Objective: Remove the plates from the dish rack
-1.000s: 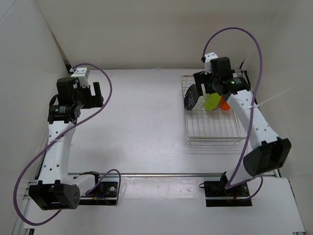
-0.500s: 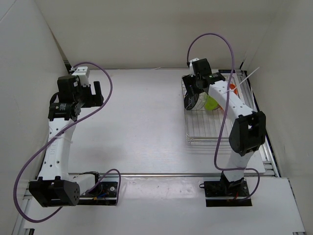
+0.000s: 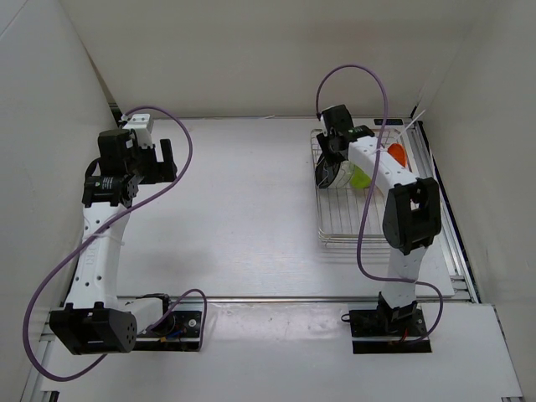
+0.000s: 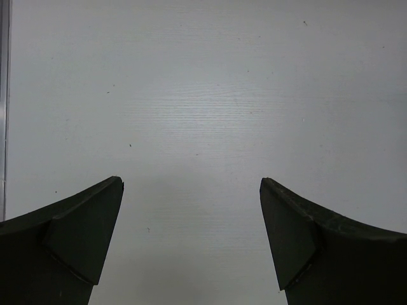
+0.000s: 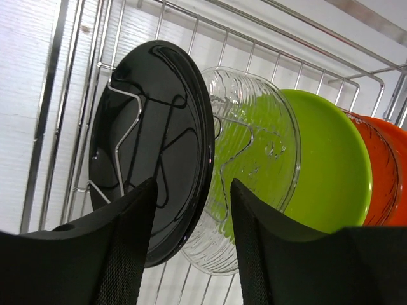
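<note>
Nearest to the bases, the right arm has changed its shape within the last second: its elbow, which lay low and far out to the right, is now lifted and pulled in beside the dish rack (image 3: 352, 234). The wrist has come down towards the left end of the row of plates, with only a small shift sideways. The left arm has not moved at all (it waits well apart, on the other side of the table).

In my judgement this means the approach is nearly finished and the first plate is chosen, but no plate is out yet. All the plates I can see stand upright between the prongs of the rack.

The right gripper (image 5: 191, 244) has its jaws spread, with a clear gap between the fingers (image 5: 121, 254). The lower rim of the black plate (image 5: 149, 146) sits in this gap. The gap is wider than the rim, so nothing is pinched; I cannot tell whether one finger touches the plate. The left gripper (image 4: 191, 248) is also spread wide and holds nothing, with only the bare table (image 4: 203, 95) under it.

Behind the black plate come, close together, a clear plate (image 5: 254, 159), the green plate (image 5: 324, 171) and the orange plate (image 5: 385, 171) at the far end. A second clear plate I cannot make out with certainty.
</note>
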### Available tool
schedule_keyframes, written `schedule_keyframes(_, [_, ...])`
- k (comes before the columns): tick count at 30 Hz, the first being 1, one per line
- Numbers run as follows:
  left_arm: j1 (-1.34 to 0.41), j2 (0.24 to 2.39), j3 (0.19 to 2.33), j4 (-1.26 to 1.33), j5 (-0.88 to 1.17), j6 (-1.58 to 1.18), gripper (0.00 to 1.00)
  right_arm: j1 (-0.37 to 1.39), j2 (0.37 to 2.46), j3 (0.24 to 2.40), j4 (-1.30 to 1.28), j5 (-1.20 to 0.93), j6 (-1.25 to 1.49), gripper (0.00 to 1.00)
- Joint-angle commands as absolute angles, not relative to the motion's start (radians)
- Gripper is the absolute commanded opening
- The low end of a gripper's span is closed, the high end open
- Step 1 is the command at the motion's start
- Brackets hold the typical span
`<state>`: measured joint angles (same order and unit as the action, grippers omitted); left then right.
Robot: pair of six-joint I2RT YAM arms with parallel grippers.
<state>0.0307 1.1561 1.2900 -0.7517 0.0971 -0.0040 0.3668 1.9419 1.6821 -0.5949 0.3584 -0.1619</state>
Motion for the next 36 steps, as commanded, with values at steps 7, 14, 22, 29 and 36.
schedule_keyframes(7, [0.035,1.115,1.327,-0.746,0.089,0.008,1.0,0.393,1.951,1.736,-0.558,0.452,-0.169,0.44])
schedule_keyframes(14, [0.035,1.106,1.318,-0.746,0.089,0.008,1.0,0.411,1.951,1.736,-0.567,0.48,-0.169,0.35])
schedule_keyframes(22, [0.035,1.097,1.318,-0.746,0.089,0.008,1.0,0.42,1.96,1.736,-0.577,0.503,-0.169,0.22])
schedule_keyframes(29, [0.035,1.088,1.308,-0.736,0.089,0.017,1.0,0.429,1.96,1.736,-0.586,0.526,-0.158,0.0])
schedule_keyframes(36, [0.035,1.088,1.308,-0.736,0.089,0.017,1.0,0.439,1.96,1.775,-0.618,0.571,-0.137,0.0])
